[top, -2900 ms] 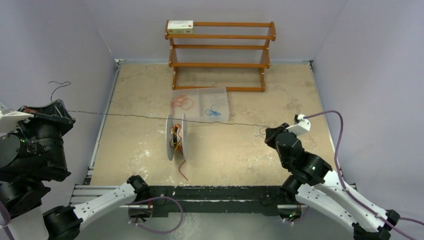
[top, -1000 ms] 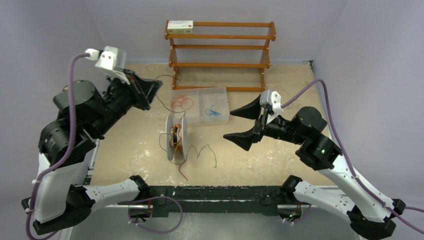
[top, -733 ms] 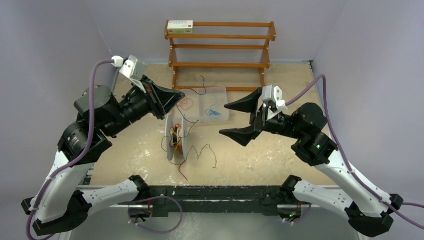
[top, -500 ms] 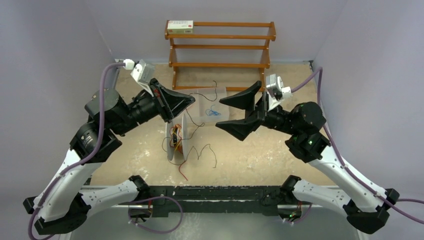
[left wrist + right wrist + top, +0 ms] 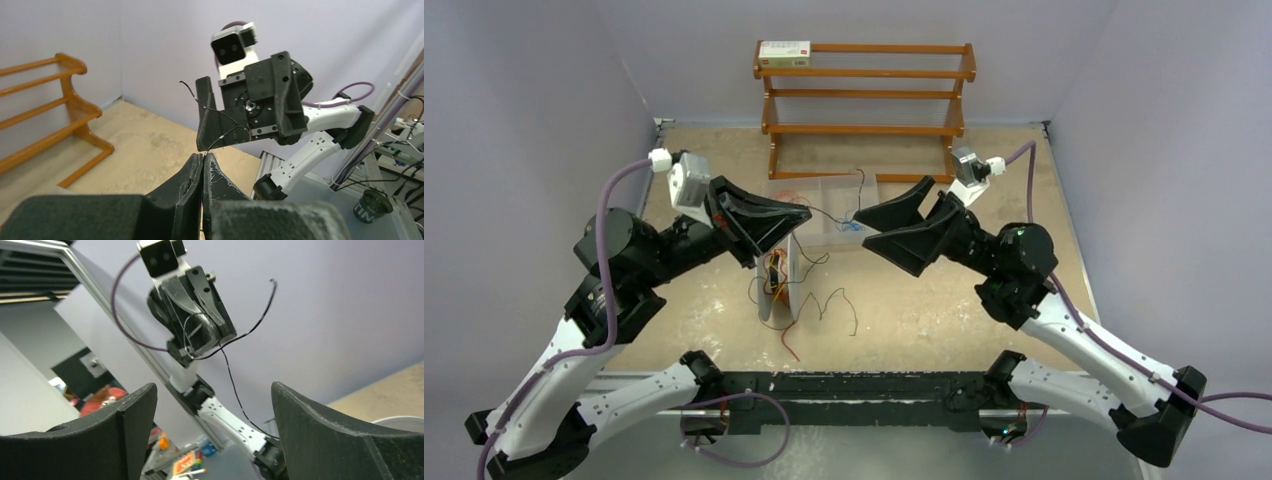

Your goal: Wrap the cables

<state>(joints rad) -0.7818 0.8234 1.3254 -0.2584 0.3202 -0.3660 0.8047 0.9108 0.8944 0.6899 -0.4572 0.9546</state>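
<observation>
A grey-white spool (image 5: 791,285) stands on edge mid-table with orange and black windings on its core. My left gripper (image 5: 807,212) hovers high above it, shut on one end of a thin black cable (image 5: 850,312) whose slack lies in loops right of the spool. In the left wrist view the cable (image 5: 218,138) leaves the closed tips (image 5: 202,156). My right gripper (image 5: 861,227) faces the left one from the right, open, with nothing between its fingers. In the right wrist view the cable (image 5: 235,392) hangs beyond the gripper (image 5: 212,387). A red cable (image 5: 790,346) trails from the spool's near side.
A clear two-part tray (image 5: 879,228) behind the spool holds loose orange and blue wires. A wooden rack (image 5: 864,128) stands at the back with a small box (image 5: 784,52) on its top shelf. The table's near edge is a metal rail (image 5: 844,382).
Both arms swung in from the sides toward the spool. The left gripper carried the black cable's end over the spool; the open right gripper rose to face it.
</observation>
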